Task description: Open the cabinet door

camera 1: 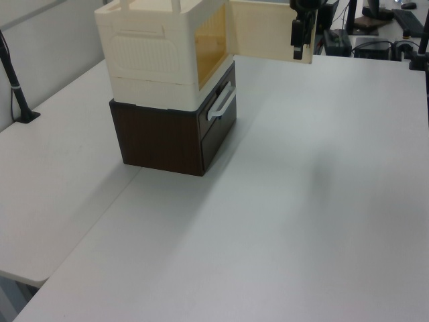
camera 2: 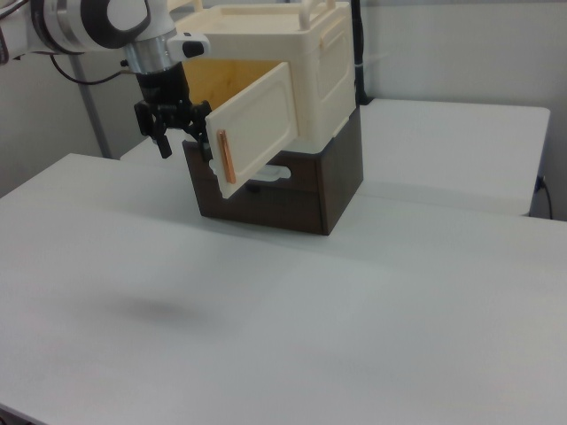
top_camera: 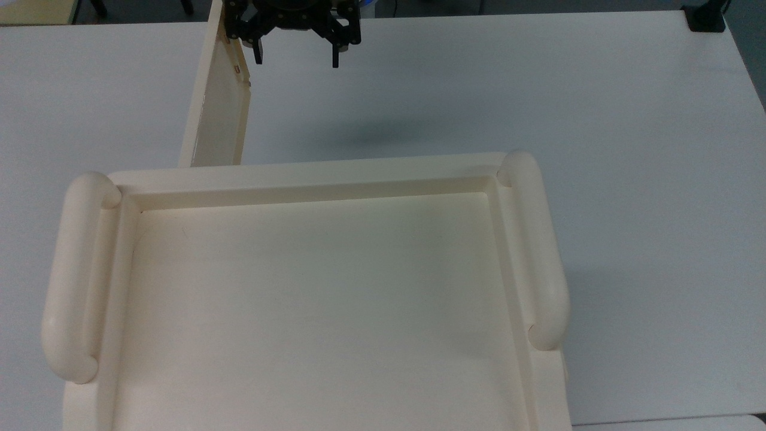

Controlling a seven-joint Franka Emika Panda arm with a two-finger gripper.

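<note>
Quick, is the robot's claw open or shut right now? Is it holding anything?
Gripper: open, holding nothing, beside the free edge of the open cabinet door.

A Franka Emika Panda arm (camera 2: 97, 22) seen in the right view: white, rounded housings with a black circular joint cap ringed in pale grey, and a dark cable trailing behind it. A silver-grey cylindrical wrist section leads into a white flange block. Below it hangs the end effector (camera 2: 182, 135), an all-black skeletal frame of angular brackets. In the top view the end effector (top_camera: 295, 55) shows small pale screw heads on its black plates and two slim, straight black fingers (top_camera: 336, 57).
</note>
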